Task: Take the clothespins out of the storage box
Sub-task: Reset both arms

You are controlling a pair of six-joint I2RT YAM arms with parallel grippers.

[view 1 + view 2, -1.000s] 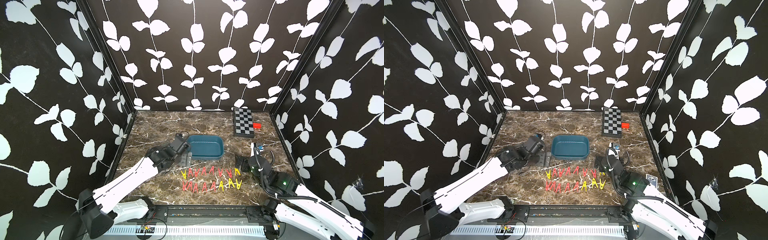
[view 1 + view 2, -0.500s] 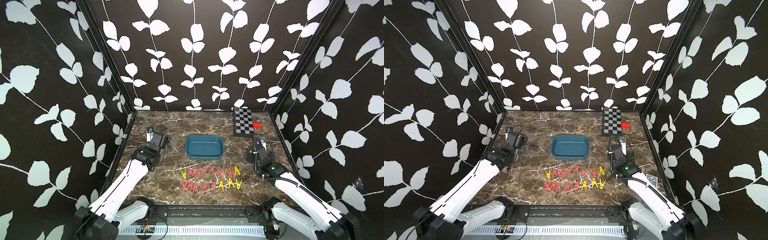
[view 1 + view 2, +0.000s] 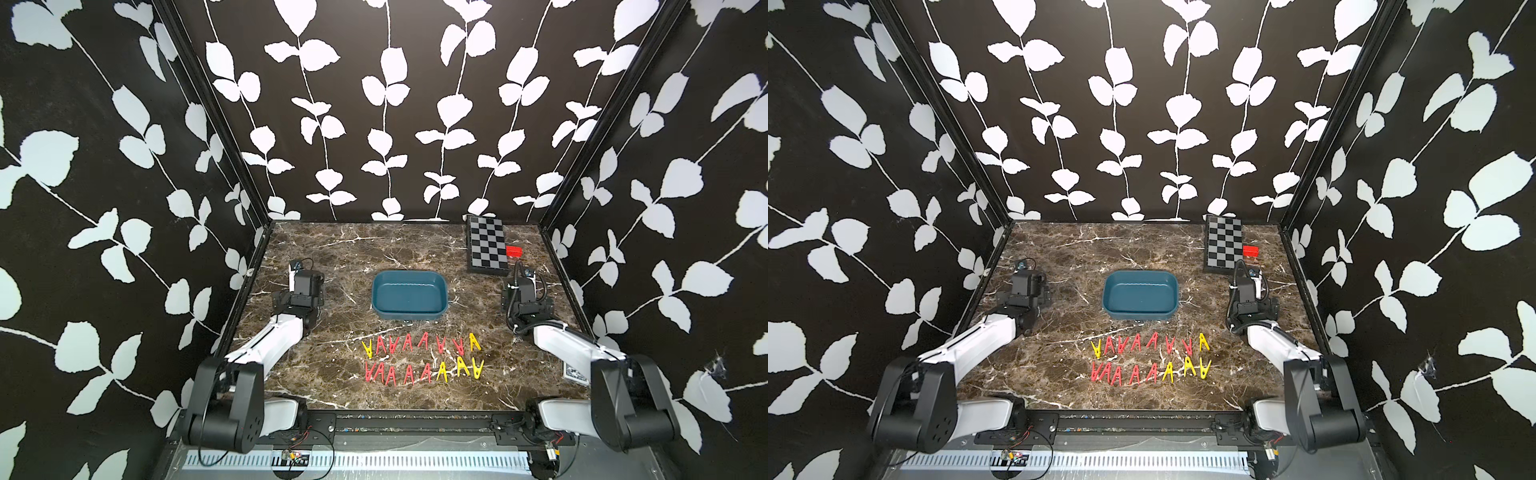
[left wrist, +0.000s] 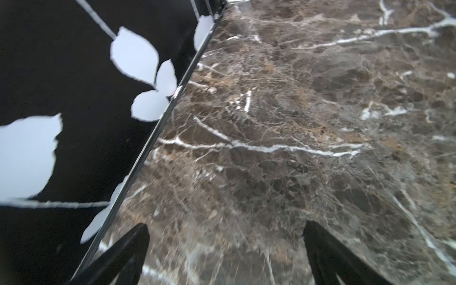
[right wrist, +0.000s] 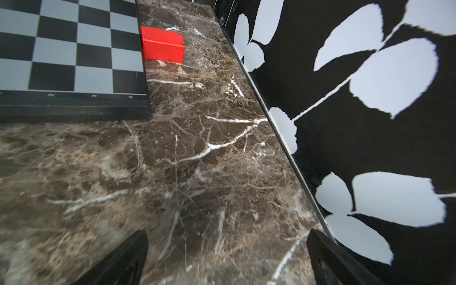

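The teal storage box (image 3: 409, 296) (image 3: 1140, 296) sits mid-table, and its inside shows bare in both top views. The clothespins (image 3: 408, 343) (image 3: 1136, 344), mostly red with some yellow, lie in two rows on the marble in front of the box. My left gripper (image 3: 306, 279) (image 3: 1023, 283) hangs near the left wall, well left of the box. In the left wrist view this gripper (image 4: 225, 229) is open over bare marble. My right gripper (image 3: 524, 283) (image 3: 1246, 287) is near the right wall. In the right wrist view it (image 5: 227, 233) is open and holds nothing.
A black-and-grey checkerboard box (image 3: 486, 245) (image 3: 1223, 245) (image 5: 61, 49) lies at the back right, with a small red block (image 3: 514, 250) (image 3: 1250, 251) (image 5: 162, 47) beside it. Leaf-patterned walls close in the left, right and back sides.
Both arms have drawn away from the middle: the left from beside the box to the left wall, the right from the clothespins to the right wall. Both grippers stayed open.
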